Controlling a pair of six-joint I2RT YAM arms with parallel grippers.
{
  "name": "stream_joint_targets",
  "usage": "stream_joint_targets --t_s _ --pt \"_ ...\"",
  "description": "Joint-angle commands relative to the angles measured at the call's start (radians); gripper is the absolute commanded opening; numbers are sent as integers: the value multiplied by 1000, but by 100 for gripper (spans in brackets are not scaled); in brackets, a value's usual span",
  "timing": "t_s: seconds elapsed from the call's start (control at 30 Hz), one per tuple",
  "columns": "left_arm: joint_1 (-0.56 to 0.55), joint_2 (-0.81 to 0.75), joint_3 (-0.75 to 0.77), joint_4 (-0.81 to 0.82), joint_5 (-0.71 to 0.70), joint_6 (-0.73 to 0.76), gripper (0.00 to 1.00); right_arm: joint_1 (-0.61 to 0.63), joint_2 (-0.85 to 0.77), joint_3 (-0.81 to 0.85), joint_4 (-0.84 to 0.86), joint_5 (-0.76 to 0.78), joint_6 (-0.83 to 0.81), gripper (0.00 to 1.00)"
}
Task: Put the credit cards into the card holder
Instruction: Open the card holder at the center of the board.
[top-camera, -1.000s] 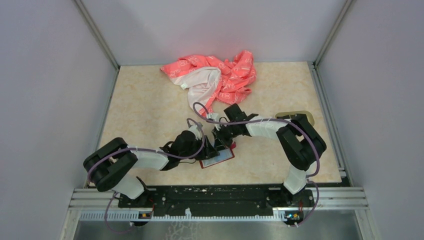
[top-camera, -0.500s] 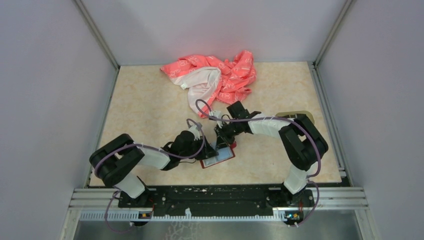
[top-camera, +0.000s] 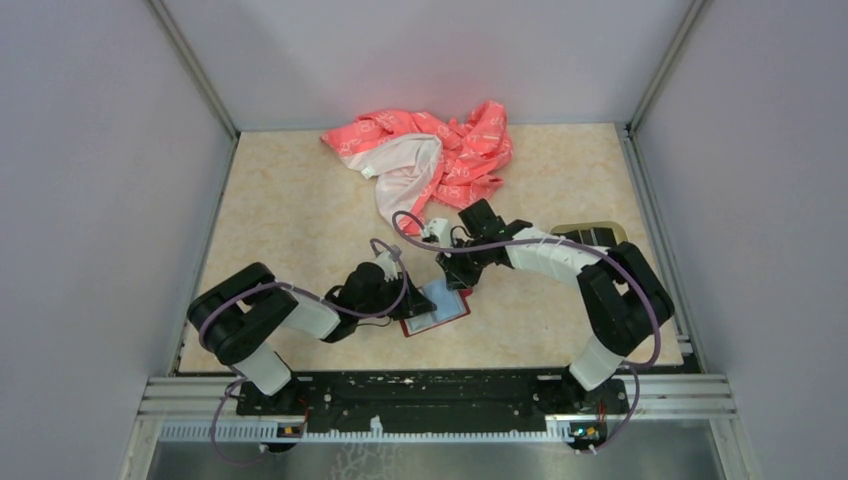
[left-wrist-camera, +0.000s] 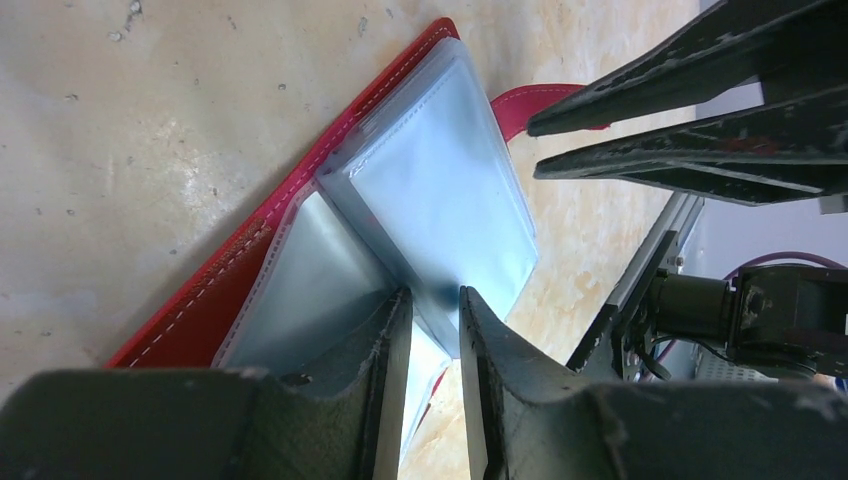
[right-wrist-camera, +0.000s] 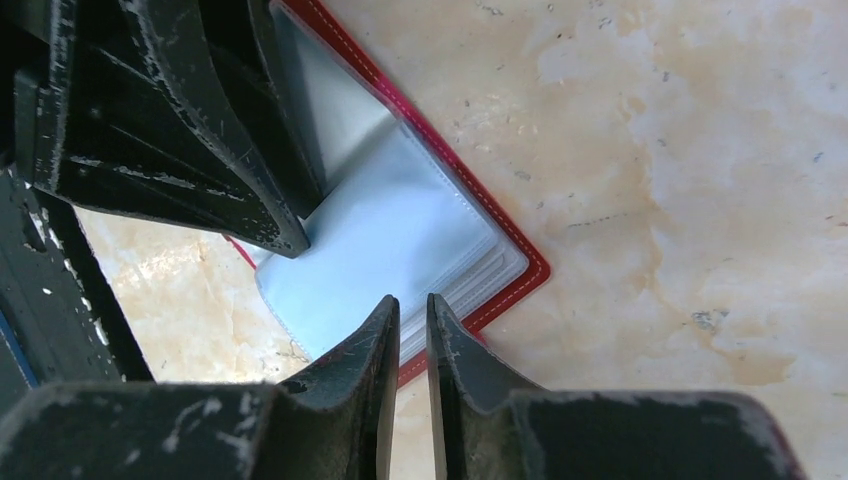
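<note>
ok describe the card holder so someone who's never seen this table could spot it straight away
On the beige marbled table, look at the middle of the near side, well in front of the crumpled pink cloth. The card holder lies open there: a dark red stitched cover with grey-blue clear sleeves, unlike the soft cloth or the beige oval tray at the right.

No lettering is readable; the pink cloth's (top-camera: 430, 150) white marks are illegible.

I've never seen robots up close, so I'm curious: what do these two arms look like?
Both the left arm and right arm alternate bulky black joints with white segments. A thin purple cable loops along each. Their jaws are black, tapered and scuffed pale at the edges.
</note>
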Motion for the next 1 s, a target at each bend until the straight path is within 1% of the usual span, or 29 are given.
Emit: stream_joint_targets --t_s 0.0,0.27,0.4,0.53,0.63,0.7,0.83,0.97 --pt "2 61 -45 -145 -37 27 33 2 45 56 -18 -28 15 17" --pt "4 59 -51 -138 -34 27 33 4 95 69 -27 -66 49 16" --pt "5 61 -54 -120 -22 28 35 4 107 72 -27 -92 65 16" --pt "8 66 -68 -76 4 27 41 4 121 75 -24 -121 85 16" --pt "12 66 -85 -27 26 27 50 4 136 75 -17 -140 107 15" --pt "14 67 -92 -5 43 30 54 4 147 74 -6 -152 128 15" --pt "16 78 -90 15 64 31 57 4 166 70 19 -163 171 15" --pt "16 100 -75 3 71 31 57 4 182 66 41 -166 206 14"
